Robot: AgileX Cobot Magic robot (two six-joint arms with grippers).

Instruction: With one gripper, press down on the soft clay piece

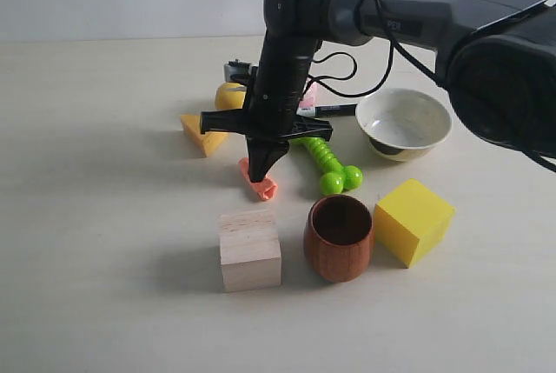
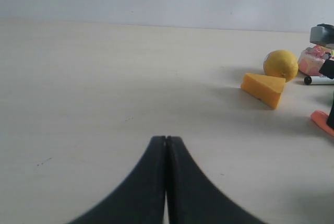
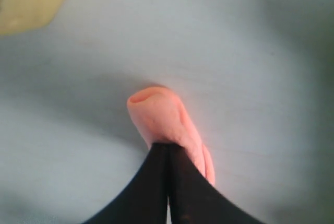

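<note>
The soft clay piece [image 1: 260,183] is a salmon-pink lumpy roll lying on the table just left of the green bone toy [image 1: 327,161]. My right gripper [image 1: 259,173] points straight down, shut, its closed tip resting on top of the clay. In the right wrist view the joined dark fingers [image 3: 180,182] touch the clay [image 3: 159,117] near its middle, hiding part of it. My left gripper [image 2: 166,140] is shut with nothing in it, over bare table far from the clay, whose end [image 2: 319,119] shows at that view's edge.
A wooden block [image 1: 249,249], brown wooden cup [image 1: 339,237] and yellow cube [image 1: 413,221] stand in front of the clay. Behind are an orange cheese wedge [image 1: 201,135], a lemon [image 1: 229,95], a marker [image 1: 334,109], a pink cake toy [image 2: 313,61] and a white bowl [image 1: 404,123].
</note>
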